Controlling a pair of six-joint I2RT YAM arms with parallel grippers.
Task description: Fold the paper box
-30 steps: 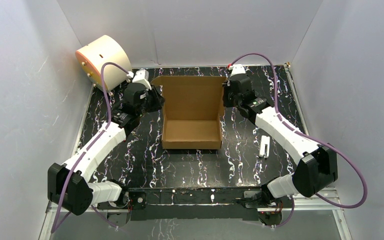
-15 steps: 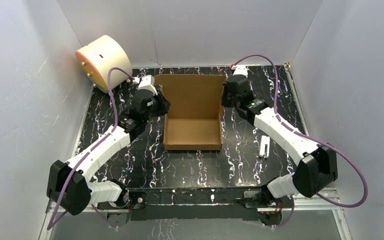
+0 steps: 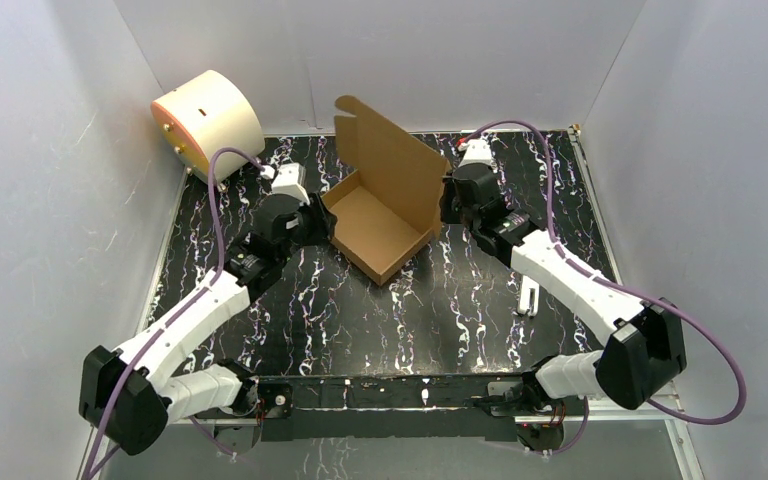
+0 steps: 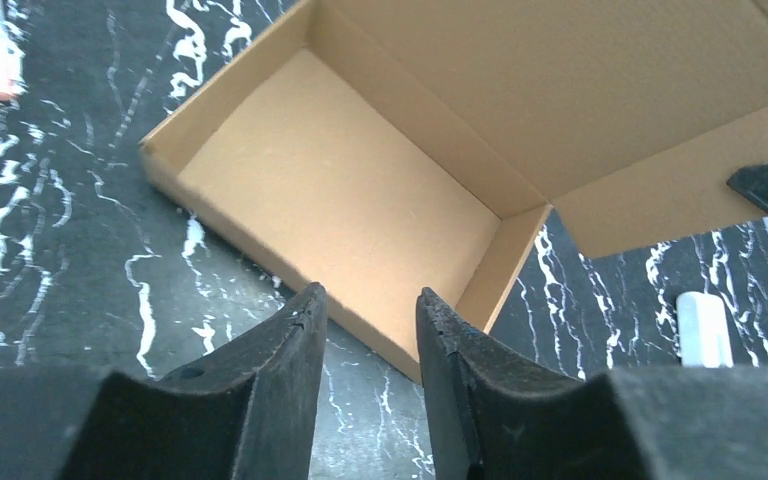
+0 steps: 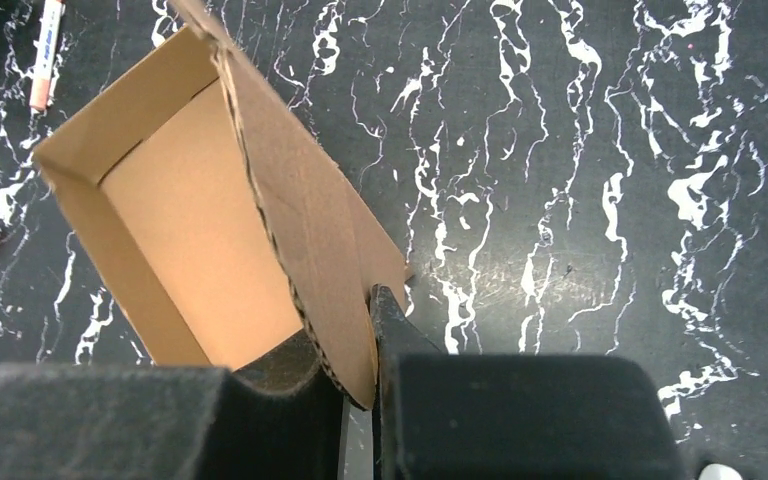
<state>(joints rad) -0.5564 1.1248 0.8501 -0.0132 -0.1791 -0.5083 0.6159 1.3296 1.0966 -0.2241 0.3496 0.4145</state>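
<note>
The paper box (image 3: 378, 222) is a brown cardboard tray turned at an angle on the black marbled table, with its lid panel (image 3: 392, 150) standing up at the back. My right gripper (image 3: 447, 205) is shut on a cardboard flap at the box's right side; in the right wrist view that flap (image 5: 335, 260) sits pinched between the jaws of the right gripper (image 5: 355, 330). My left gripper (image 3: 325, 222) hovers just off the box's left wall. In the left wrist view the left gripper (image 4: 370, 300) is open with nothing between its fingers, the tray (image 4: 360, 190) just beyond them.
A cream drum with an orange face (image 3: 208, 120) lies at the back left corner. A small white piece (image 3: 529, 293) lies on the table right of the box. Markers (image 5: 45, 50) lie on the table past the box. White walls enclose the table.
The box has swung round from square to the table to an angle, and its lid panel still stands up. My left gripper has opened and come off the box's left side. The right keeps its grip.
</note>
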